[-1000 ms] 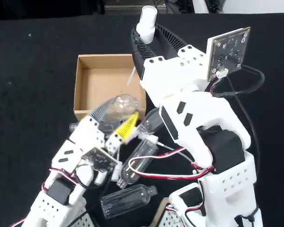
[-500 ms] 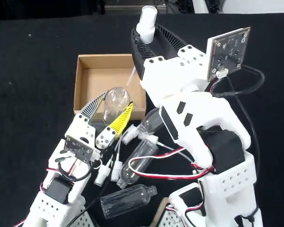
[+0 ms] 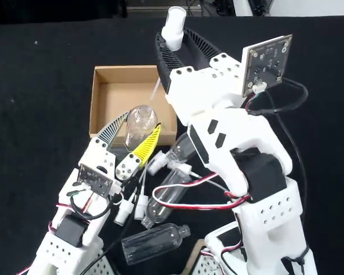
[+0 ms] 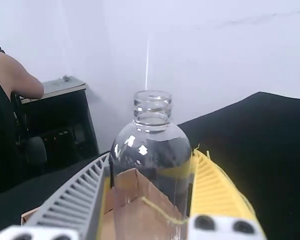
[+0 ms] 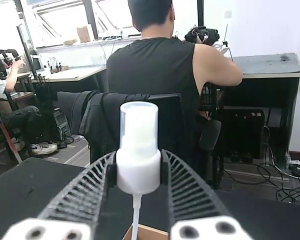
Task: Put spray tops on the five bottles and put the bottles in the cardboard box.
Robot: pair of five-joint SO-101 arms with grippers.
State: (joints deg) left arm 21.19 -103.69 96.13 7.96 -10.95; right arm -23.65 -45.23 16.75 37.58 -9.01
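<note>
My left gripper (image 3: pixel 133 133) is shut on a clear open-necked bottle (image 3: pixel 140 124) (image 4: pixel 151 160), held upright over the middle of the near edge of the cardboard box (image 3: pixel 106 102). High above the box's far right corner, my right gripper (image 3: pixel 173 41) is shut on a white spray top (image 3: pixel 175 27) (image 5: pixel 138 150), cap up, its thin tube (image 3: pixel 157 91) hanging down. Between the arms, two more clear bottles (image 3: pixel 171 192) lie on the black table, and a third bottle (image 3: pixel 153 243) lies at the front. Loose white spray tops (image 3: pixel 133 207) lie beside them.
The box floor shows bare cardboard. Red and white cables (image 3: pixel 195 189) from the right arm cross over the lying bottles. Black table surface (image 3: pixel 40 86) stretches to the left and behind the box. People sit at desks in the room behind.
My left gripper swung the bottle from a tilted pose to upright at the middle of the box's near edge, then held still. My right gripper with the spray top shifted slightly left.
</note>
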